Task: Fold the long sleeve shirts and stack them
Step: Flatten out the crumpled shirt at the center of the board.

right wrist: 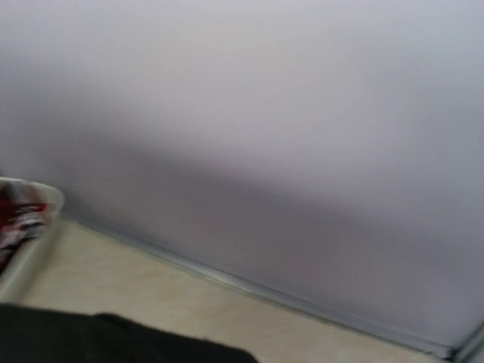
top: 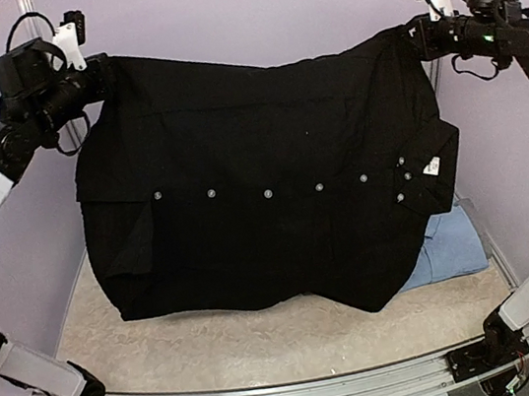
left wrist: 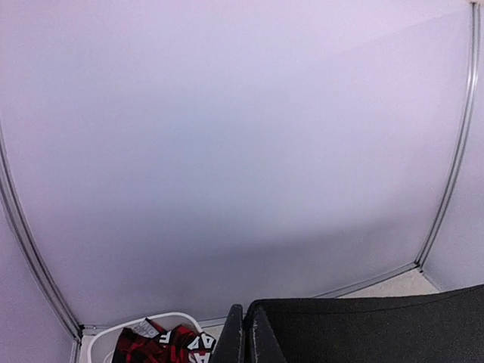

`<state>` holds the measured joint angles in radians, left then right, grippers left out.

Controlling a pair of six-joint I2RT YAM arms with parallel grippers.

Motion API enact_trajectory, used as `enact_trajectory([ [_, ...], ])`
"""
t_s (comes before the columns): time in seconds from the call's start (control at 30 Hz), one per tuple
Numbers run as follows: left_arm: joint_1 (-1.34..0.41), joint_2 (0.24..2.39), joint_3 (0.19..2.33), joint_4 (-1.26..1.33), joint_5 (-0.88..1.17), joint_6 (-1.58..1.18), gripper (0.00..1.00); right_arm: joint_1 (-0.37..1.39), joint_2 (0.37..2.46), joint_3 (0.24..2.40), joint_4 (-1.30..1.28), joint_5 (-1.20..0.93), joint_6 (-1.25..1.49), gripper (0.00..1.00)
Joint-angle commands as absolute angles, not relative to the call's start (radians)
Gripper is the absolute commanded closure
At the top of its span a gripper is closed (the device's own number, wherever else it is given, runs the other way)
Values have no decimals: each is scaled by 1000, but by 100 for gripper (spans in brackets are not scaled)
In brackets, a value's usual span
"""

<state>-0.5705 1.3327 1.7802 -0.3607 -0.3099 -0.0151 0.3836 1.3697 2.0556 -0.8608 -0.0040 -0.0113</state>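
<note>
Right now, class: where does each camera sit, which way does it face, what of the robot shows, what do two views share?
Top external: above, behind the bases, looking down at the black shirt hung between left gripper and right gripper; both arms show.
Left wrist: faces the wall; its fingers at bottom.
Right wrist: faces wall and table; no fingers seen.
Shared: both wrist views show black shirt and white bin.

A white bin [left wrist: 172, 316], holding what looks like red-and-black cloth [left wrist: 140, 348], stands against the lilac wall [left wrist: 227, 151].
</note>
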Motion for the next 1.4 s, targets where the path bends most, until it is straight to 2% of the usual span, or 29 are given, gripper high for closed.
enact_trajectory([
  [0.0, -430, 1542, 1985, -384, -165, -22, 100, 283, 1549, 2253, -761, 63, -72, 100],
  [0.13, -403, 1755, 2276, -440, -130, -2, 100, 233, 1642, 2387, -682, 10, -86, 100],
  [0.2, -390, 1795, 2373, -438, -101, -5, 100, 225, 1662, 2435, -657, 3, -86, 100],
  [0.33, -370, 1767, 2380, -398, -71, -5, 100, 222, 1623, 2464, -596, -57, -63, 100],
  [0.43, -380, 1638, 2167, -303, -63, 27, 100, 222, 1554, 2408, -562, -95, -55, 100],
  [0.57, -476, 1394, 1673, -118, -100, 94, 100, 222, 1424, 2201, -559, -224, -32, 100],
  [0.77, -685, 1106, 1086, 16, -235, 69, 100, 225, 974, 1328, -342, -374, 62, 100],
  [0.83, -741, 1048, 964, 7, -276, 44, 100, 225, 820, 1143, -322, -416, 106, 100],
  [1.0, -843, 960, 821, -153, -330, -42, 100, 225, 693, 960, -469, -489, 178, 100],
  [1.2, -931, 943, 816, -356, -356, -89, 100, 225, 684, 979, -726, -435, 277, 100],
  [1.37, -940, 982, 809, -440, -265, -114, 100, 225, 655, 912, -778, -466, 394, 99],
])
